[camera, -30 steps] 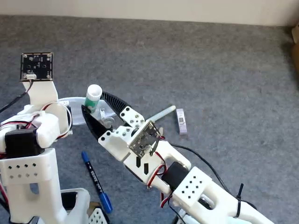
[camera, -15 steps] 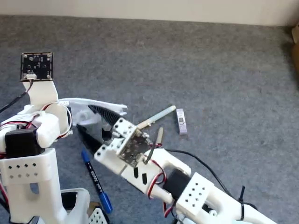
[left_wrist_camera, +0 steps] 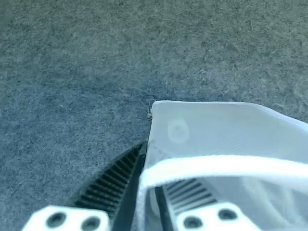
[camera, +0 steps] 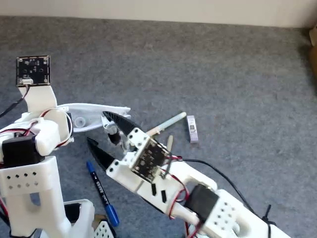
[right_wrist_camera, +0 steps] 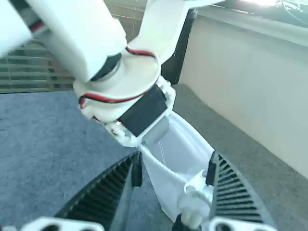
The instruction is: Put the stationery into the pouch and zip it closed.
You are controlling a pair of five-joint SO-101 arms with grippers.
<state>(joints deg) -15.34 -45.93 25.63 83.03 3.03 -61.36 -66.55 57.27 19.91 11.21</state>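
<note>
My left gripper pinches the pouch by its rim (the wrist view shows this plainly). From above, my right gripper gapes wide at the pouch's mouth, with a blue pen at its six o'clock.

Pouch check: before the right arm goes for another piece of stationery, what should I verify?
1. Pouch held steady: ok, the left end effector is shut on its edge.
2. Right end effector ready to pick: ok, jaws spread wide beside the pouch.
3. Pouch mouth open enough: cannot tell.
4. Blue pen packed: not ok, it lies outside the pouch near the left arm's base.
5. Purple eraser and white stick packed: not ok, both lie outside the pouch.
6. Zip closed: cannot tell.
</note>
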